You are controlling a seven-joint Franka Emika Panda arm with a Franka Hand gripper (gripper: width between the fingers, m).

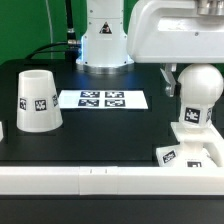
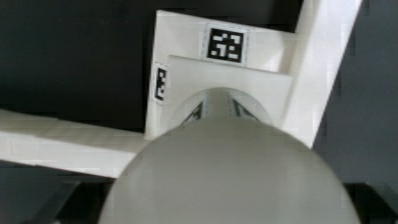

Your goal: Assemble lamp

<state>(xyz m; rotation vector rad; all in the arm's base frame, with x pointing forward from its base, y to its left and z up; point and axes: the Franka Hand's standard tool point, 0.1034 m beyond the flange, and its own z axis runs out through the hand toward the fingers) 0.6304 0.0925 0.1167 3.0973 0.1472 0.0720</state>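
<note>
The bulb [image 1: 198, 92] stands upright at the exterior view's right, round head up, with its tagged stem [image 1: 189, 120] just above or on the flat square base [image 1: 187, 153]. My gripper [image 1: 196, 76] comes down from the white arm and is shut on the bulb's head; a dark finger [image 1: 172, 82] shows beside it. In the wrist view the bulb's head [image 2: 217, 165] fills the foreground between my gripper [image 2: 217, 205], and the tagged base [image 2: 222, 55] lies beyond it. The tapered shade [image 1: 37, 100] stands mouth down at the exterior view's left.
The marker board [image 1: 103, 99] lies flat in the middle of the black table. A white rim [image 1: 100, 180] runs along the table's front edge, right by the base. The arm's pedestal [image 1: 103, 40] stands at the back.
</note>
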